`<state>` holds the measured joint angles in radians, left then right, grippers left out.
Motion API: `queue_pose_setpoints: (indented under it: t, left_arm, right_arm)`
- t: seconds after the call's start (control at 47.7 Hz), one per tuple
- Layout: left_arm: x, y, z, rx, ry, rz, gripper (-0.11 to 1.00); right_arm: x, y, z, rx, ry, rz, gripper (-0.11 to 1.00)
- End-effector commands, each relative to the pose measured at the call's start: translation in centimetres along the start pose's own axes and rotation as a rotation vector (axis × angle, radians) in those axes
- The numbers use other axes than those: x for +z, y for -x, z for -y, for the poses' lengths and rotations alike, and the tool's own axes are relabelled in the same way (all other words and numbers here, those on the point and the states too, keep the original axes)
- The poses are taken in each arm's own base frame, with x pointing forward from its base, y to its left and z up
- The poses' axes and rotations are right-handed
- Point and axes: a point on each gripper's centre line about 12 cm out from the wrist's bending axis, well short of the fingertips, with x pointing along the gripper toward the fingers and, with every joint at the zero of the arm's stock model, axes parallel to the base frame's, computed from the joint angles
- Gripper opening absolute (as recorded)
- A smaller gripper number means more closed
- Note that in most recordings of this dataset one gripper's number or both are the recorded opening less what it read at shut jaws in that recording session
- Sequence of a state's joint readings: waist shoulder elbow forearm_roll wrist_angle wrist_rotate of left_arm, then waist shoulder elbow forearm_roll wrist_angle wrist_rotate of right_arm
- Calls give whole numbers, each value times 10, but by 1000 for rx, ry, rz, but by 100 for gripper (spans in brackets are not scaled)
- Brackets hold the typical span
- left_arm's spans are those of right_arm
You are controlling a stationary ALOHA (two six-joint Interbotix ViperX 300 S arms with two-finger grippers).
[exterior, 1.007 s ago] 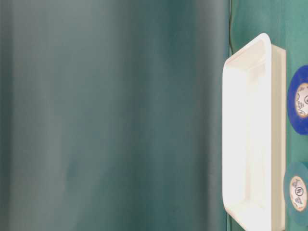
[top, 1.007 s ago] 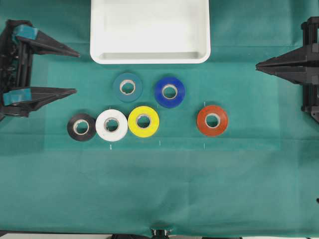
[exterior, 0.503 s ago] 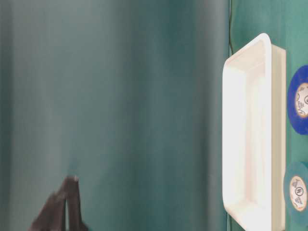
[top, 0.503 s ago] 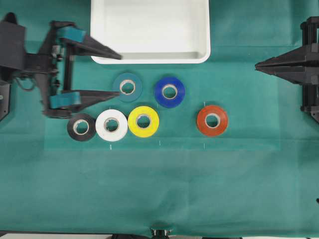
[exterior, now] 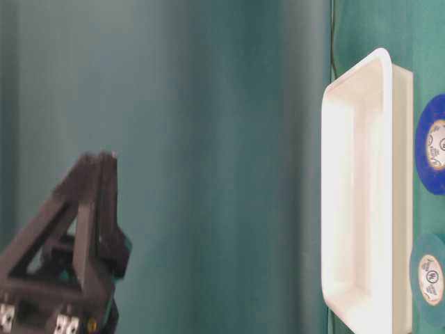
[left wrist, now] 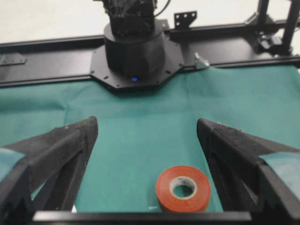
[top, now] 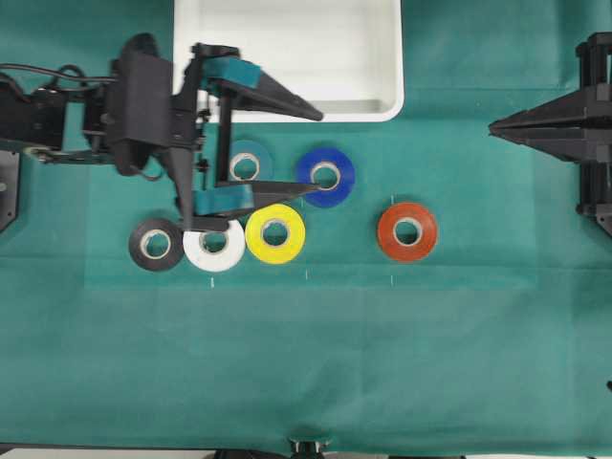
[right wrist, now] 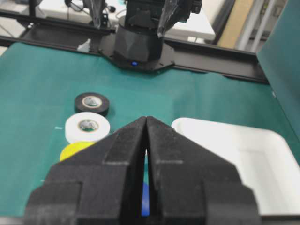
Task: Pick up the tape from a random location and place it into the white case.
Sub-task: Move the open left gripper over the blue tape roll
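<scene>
The tape (top: 326, 177), a royal-blue roll, lies flat on the green cloth just below the white case (top: 382, 107). It also shows at the right edge of the table-level view (exterior: 432, 142), next to the white case (exterior: 361, 195). My left gripper (top: 320, 151) is open wide, its fingers pointing right. The near finger's tip overlaps the tape's left edge, and the far finger crosses the case's front rim. The left wrist view does not show the tape between the open left gripper (left wrist: 147, 122) fingers. My right gripper (top: 492, 126) rests shut at the right edge, holding nothing.
A teal roll (top: 245, 165) lies between the left fingers. Black (top: 156, 244), white (top: 214, 244), yellow (top: 275, 232) and red (top: 407, 230) rolls form a row in front. The red roll (left wrist: 183, 187) lies ahead of the left jaws.
My left arm has swept right from the table's left edge until its fingertips reach the blue tape, jaws staying open. It now shows in the table-level view. The right arm has not moved.
</scene>
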<state>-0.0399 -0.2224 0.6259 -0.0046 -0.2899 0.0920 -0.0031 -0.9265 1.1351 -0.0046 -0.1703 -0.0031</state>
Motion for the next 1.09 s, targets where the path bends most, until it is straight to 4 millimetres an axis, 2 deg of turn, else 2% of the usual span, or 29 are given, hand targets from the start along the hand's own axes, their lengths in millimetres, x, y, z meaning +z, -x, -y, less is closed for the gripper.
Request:
queue_pose_setpoints:
  t: [0.0, 0.231, 0.692, 0.86, 1.07]
  left_arm:
    - [17, -6, -1, 3, -5, 32, 98]
    - [20, -20, -2, 0, -15, 5, 97]
    - [17, -21, -1, -3, 0, -35, 97]
    - [13, -28, -1, -9, 34, -124, 97]
    - [2, -42, -1, -21, 57, -346, 97]
  right_arm:
    - [10, -2, 0, 2, 2, 25, 0]
    - [10, -2, 0, 1, 0, 23, 0]
    - [9, -2, -1, 3, 0, 12, 0]
    - [9, -2, -1, 3, -1, 11, 0]
    - [8, -2, -1, 3, -1, 9, 0]
